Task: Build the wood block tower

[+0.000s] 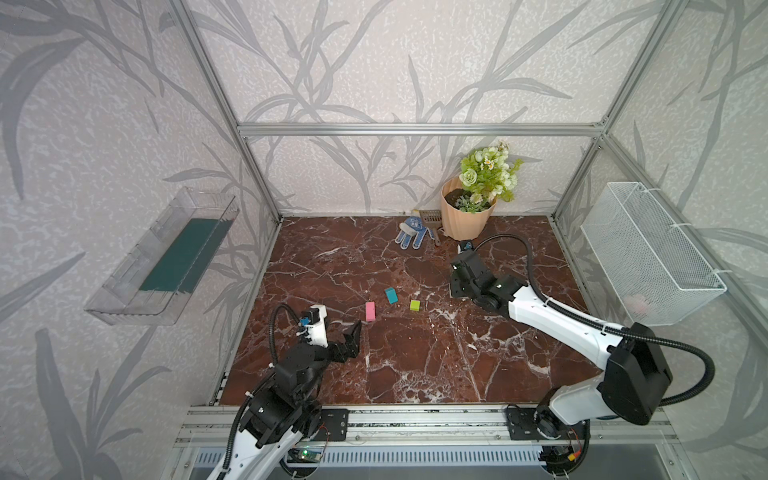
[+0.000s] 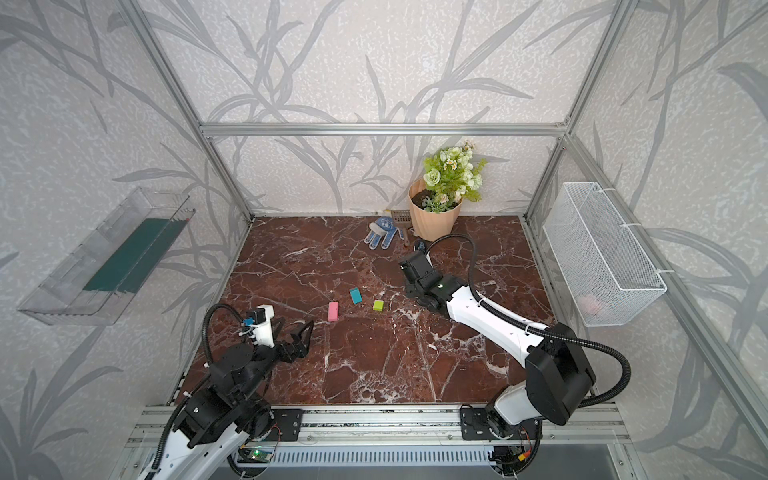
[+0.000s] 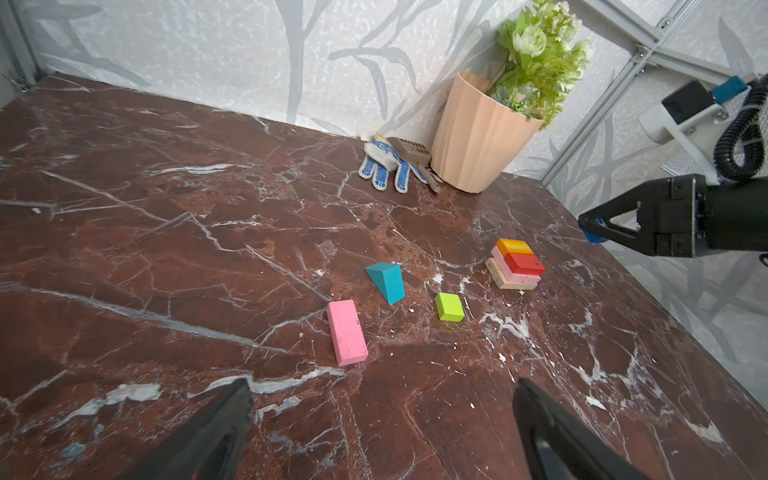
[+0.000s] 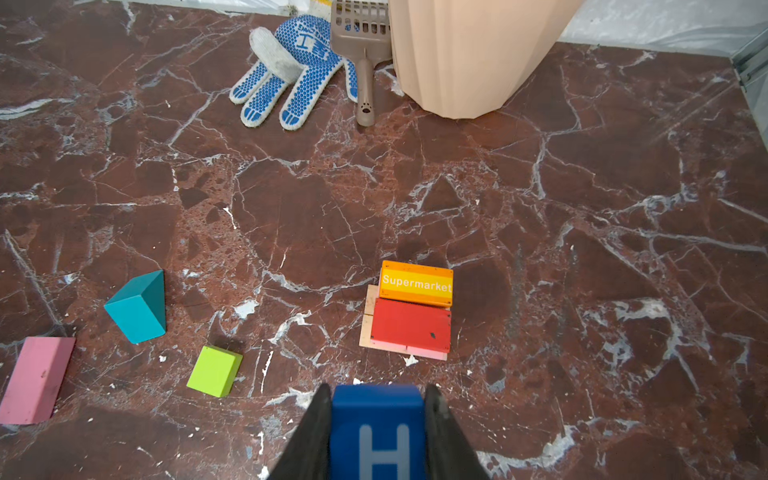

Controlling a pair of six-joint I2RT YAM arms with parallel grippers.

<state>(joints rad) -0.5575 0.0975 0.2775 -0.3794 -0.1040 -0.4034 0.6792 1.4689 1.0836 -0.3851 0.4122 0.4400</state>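
Clamping the blue H cube (image 4: 376, 415) between the right jaws, shut snugly on its two sides with the white letter facing up, and holding it off the tabletop (image 4: 582, 249) just near of the tower (image 4: 409, 316), not touching it. Finding that tower right of centre, largely hidden under the right arm (image 1: 552, 316) in both top views: tan base, pink layer, then a red block (image 4: 415, 332) and an orange block (image 4: 417, 283) side by side on top. Judging the step in hand as carrying the cube over and setting it on that top layer: bridging the red-orange seam or landing squarely on one block, keeping it level, lowering straight down, releasing only once resting flat, then backing straight up to avoid dragging the layers askew. Noting, loose to the left, a lime block (image 1: 414, 305) nearest the tower, a teal wedge (image 1: 390, 295) beyond and a pink block (image 1: 370, 311) furthest left, none blocking the short path. Noting far behind, well apart, a peach flowerpot (image 1: 463, 220), dotted glove (image 1: 409, 235) and brown scoop (image 1: 430, 217). Holding the left jaws wide apart and empty at near left, aimed toward the pink block.
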